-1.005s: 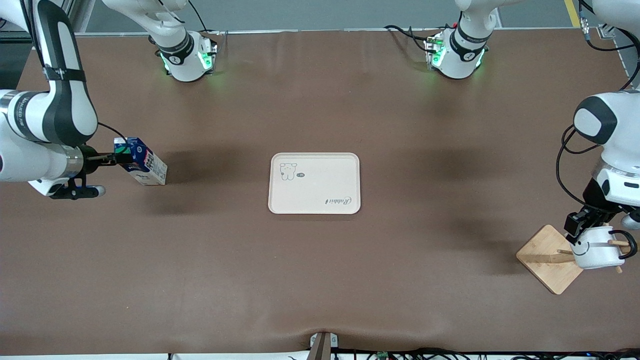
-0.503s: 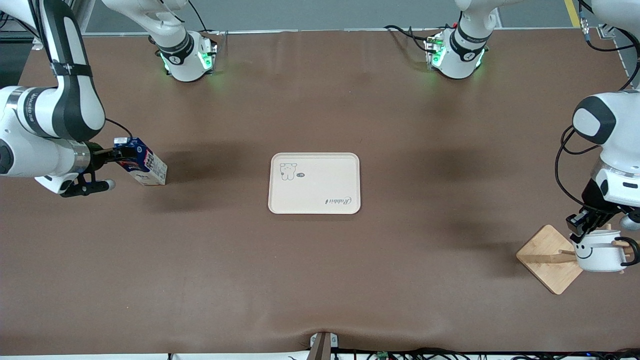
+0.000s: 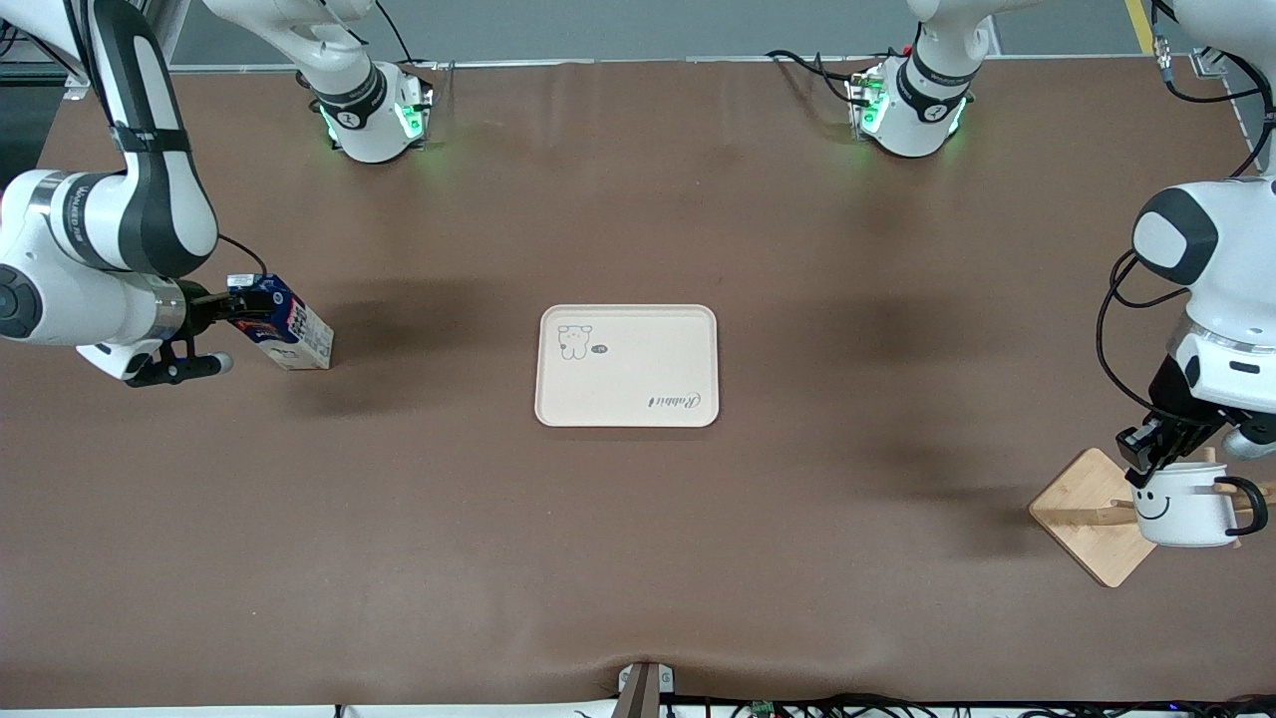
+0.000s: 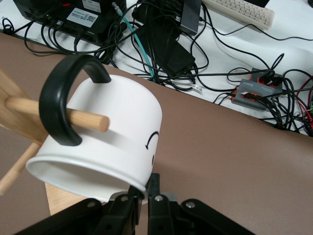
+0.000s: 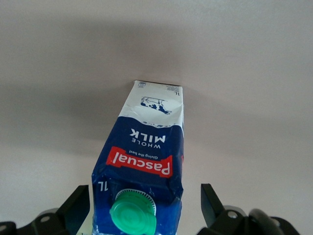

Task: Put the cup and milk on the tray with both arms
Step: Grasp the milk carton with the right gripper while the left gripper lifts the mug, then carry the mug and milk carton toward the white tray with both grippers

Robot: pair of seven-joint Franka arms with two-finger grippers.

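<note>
So far: tray (image 3: 627, 366) bare. Left pincer (image 3: 1148, 461) clamps cup (image 3: 1183, 503), handle still on peg (image 4: 56, 112). Right pincer (image 3: 231, 311), apart, flanks milk (image 3: 281, 335).

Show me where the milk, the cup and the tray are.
milk (image 3: 284, 334): front view, on its printed side.
cup (image 3: 1181, 504): front view, on its white body by the smiley face.
tray (image 3: 638, 344): front view, on its bare middle.
</note>
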